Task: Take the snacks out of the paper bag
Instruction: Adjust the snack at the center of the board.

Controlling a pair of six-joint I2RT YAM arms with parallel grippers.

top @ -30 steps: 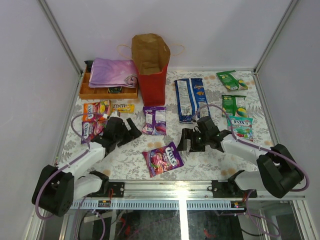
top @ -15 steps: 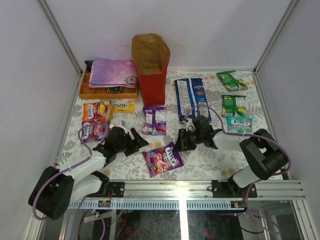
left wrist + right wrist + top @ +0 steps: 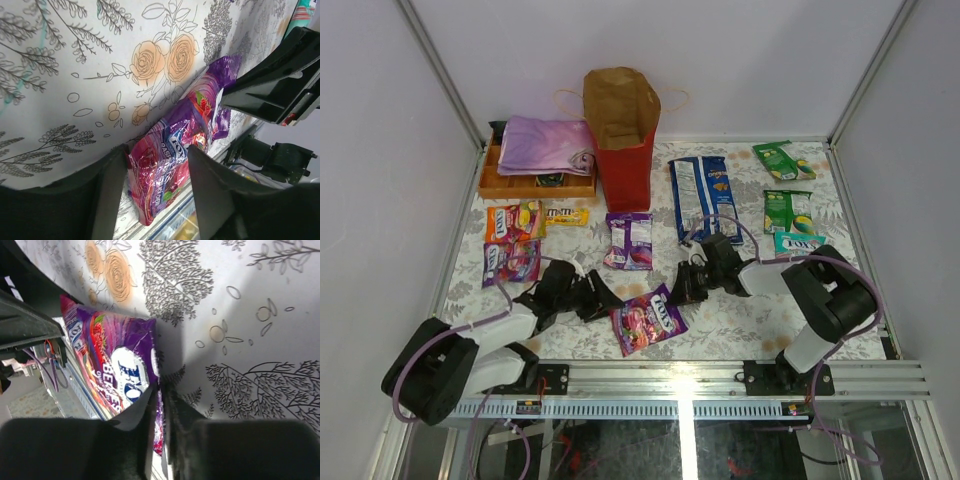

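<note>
- Paper bag (image 3: 625, 165): stood upright at the far edge with its mouth open, I judged for reaching in; I could not see its contents.
- Blue chip bag (image 3: 701, 198): lay flat to the right of the bag.
- Magenta packet (image 3: 647, 318): lay flat near the front, between both grippers.
- Left gripper (image 3: 156, 152): fingers about half open, empty, facing that packet.
- Right gripper (image 3: 160, 395): fingers nearly together, apparently pinching the packet's edge.

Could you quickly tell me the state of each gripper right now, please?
Left gripper: jaws open, holding nothing.
Right gripper: jaws closed; apparently pinching the magenta packet's edge.
</note>
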